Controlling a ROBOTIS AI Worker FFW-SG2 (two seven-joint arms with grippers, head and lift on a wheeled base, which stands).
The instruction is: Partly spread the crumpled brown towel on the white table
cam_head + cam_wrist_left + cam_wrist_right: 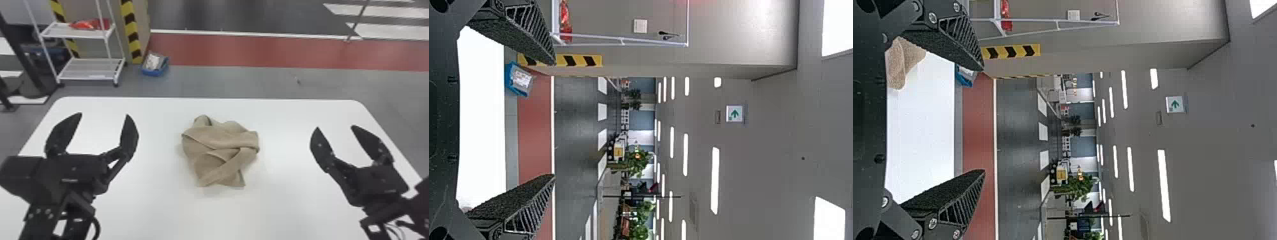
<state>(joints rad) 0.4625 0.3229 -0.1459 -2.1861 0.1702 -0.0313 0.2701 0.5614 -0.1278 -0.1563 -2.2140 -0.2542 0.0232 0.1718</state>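
While the left claw (103,114) and right claw (335,127) both stand released, fingers spread wide, the brown towel (220,140) lies crumpled between them on the white tabletop (287,207); beyond are a blue bin (154,73) and a white rack (89,68).

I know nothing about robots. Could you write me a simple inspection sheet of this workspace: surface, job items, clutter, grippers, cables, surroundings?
Surface: white table, rounded far corners
Job items: brown towel, crumpled with overlapping folds, near the table's middle
Clutter: blue bin holding things, on the floor beyond the table
Grippers: left gripper and right gripper both open, on either side of the towel, holding nothing
Cables: a black cable curves beside the left arm
Surroundings: white rack, red floor band
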